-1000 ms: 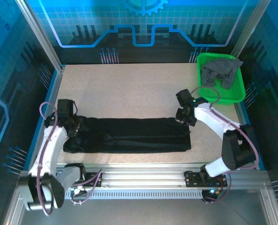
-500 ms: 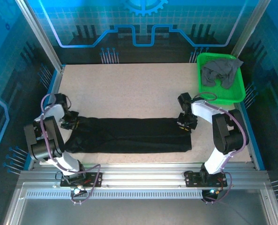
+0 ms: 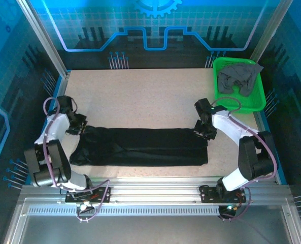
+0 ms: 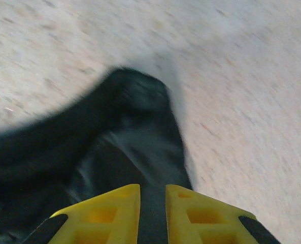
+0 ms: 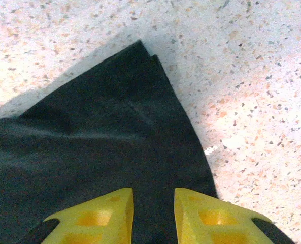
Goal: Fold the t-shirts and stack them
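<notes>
1. Top view: the black shirt (image 3: 140, 146) lies as a long folded strip, left to right, across the near half of the table (image 3: 140, 96). The left gripper (image 3: 78, 128) is down at its left end and the right gripper (image 3: 205, 133) at its right end.
2. Same view: a green basket (image 3: 241, 104) sits in the far right corner with the grey shirt (image 3: 239, 76) bunched up inside, well apart from the black one.
3. Left wrist, pretty blurry: the left gripper (image 4: 153, 189) shows a narrow gap with black shirt (image 4: 130, 127) in it. Honestly can't tell if it's pinching. The cloth humps up ahead, with speckled table (image 4: 241, 76) beyond.
4. Right wrist: the right gripper (image 5: 154, 193) has its jaws apart over a pointed corner of the black shirt (image 5: 99, 132), which lies flat. Bare table (image 5: 241, 76) is to the right.
</notes>
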Robot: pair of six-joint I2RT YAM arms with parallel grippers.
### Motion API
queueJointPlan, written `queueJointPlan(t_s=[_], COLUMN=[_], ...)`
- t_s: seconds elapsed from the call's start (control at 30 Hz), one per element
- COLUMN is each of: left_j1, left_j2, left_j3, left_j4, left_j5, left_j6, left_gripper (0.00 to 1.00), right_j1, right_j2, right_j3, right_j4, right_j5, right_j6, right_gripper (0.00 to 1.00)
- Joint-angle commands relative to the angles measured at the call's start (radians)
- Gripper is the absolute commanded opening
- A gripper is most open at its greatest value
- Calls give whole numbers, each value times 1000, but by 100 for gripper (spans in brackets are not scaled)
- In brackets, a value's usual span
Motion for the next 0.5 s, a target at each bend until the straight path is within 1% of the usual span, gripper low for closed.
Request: queueJointPlan(t_s=[0.0,0.1,0.17,0.23,0.37,0.47], left_j1=[-100,-119,-116,-105,-56,-57], left_j2=[-3,53,100,155,249,253], left_j3=[4,-13,-4,17,37,71], left_j4=[-17,21,24,11,4,-21], left_j5=[12,52,50,35,38,19], left_j6=[-44,-77,-67,-49,-28,-4], left_gripper=[23,22,22,22,22,22], right_j1=[17,-12,-42,-57,-48,11], right_j2=[5,31,53,52,-30,-57], right_j3=[-58,-108,-113,-113,-98,-29], right_j4=[-11,15,1,-34,-38,-57], right_j5=[-34,-44,-41,-5,32,72], right_j6=[25,25,19,10,-22,-40], right_gripper=[25,21,16,11,12,14])
